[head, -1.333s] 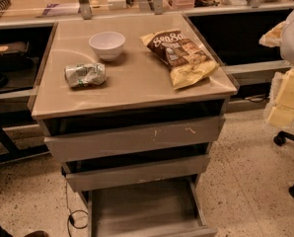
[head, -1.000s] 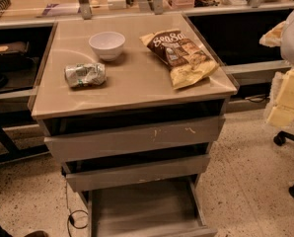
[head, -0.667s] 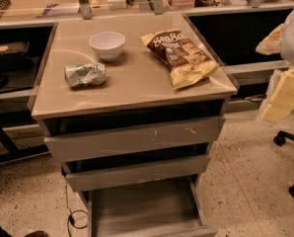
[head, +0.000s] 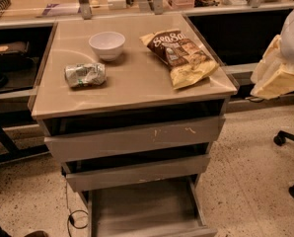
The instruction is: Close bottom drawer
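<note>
Meanwhile the gripper (head: 279,76) is closing its fingers in place at the right edge, well apart from the bench (head: 137,85); whether it is wide or narrow, I cannot tell. The bottom drawer (head: 144,209) is still sitting pulled out, so closing is not yet beginning.

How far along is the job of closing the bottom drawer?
Done: nothing; the bottom drawer stands pulled out beneath the two upper drawer fronts. In hand: the gripper hangs at the right edge, apart from the cabinet. Left: bring it to the drawer's front and push it in.
</note>
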